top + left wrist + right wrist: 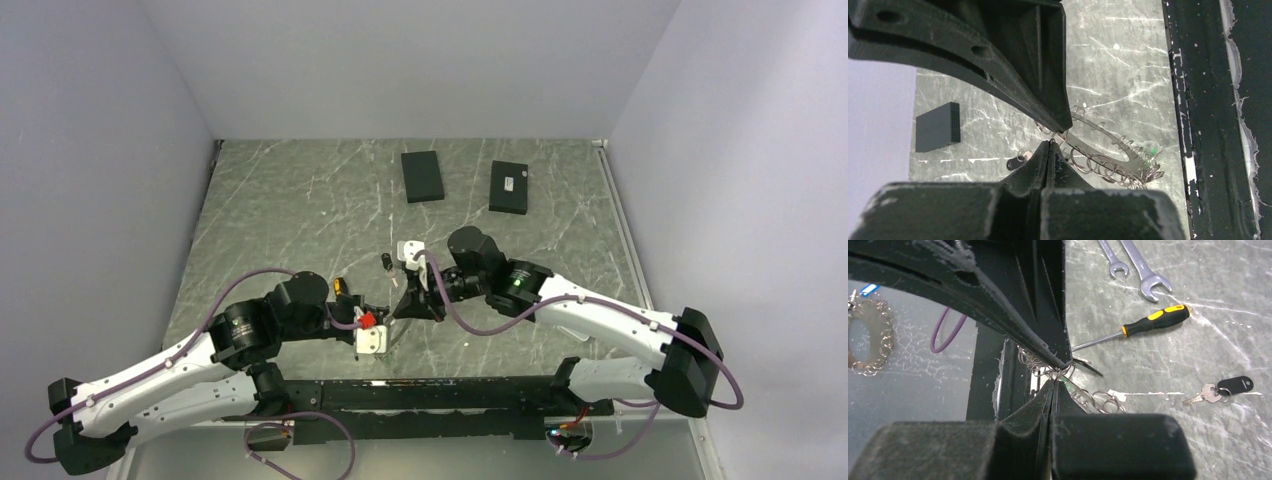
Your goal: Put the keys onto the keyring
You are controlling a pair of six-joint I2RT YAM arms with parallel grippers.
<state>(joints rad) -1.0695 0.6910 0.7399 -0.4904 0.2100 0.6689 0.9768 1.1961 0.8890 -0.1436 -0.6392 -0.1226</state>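
The keyring (1133,161), a flat grey metal ring with many small wire rings and a green tag (1149,150), hangs between both grippers well above the table. My left gripper (1050,141) is shut on one of its small rings. My right gripper (1054,381) is shut on another small ring of it, directly opposite. In the top view the left gripper (388,318) and the right gripper (408,305) almost touch. The keys (1237,384), with a black head and short silver blades, lie loose on the table. They also show in the top view (386,262) and the left wrist view (1014,163).
A black-and-yellow screwdriver (1148,322) and two silver wrenches (1133,262) lie near the keys. Two black boxes (422,176) (509,187) sit at the back of the table. The black rail (1208,125) of the arm mount runs along the near edge.
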